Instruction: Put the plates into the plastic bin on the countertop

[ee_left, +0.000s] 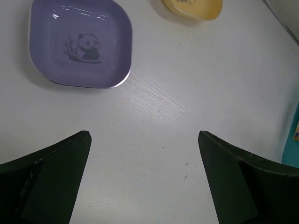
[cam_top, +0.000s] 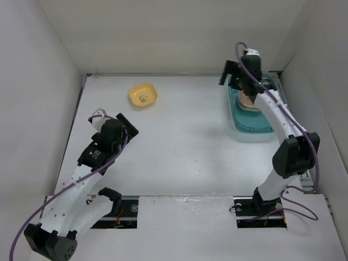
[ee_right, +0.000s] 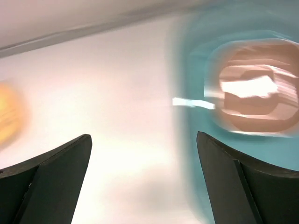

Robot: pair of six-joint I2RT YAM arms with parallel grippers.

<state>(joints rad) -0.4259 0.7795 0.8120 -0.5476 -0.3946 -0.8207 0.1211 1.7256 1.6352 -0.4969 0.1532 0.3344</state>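
1. To my eye this is a robotics lab test cell: a plain matte white bench boxed in by bare white walls.
2. Two white-and-black machines, the left arm and the right arm, are bolted on black mounts at the near edge, with purple cables looping loose.
3. The things laid out read as test props: a small yellow plate, a lavender plate printed with a panda, and a teal plastic bin.
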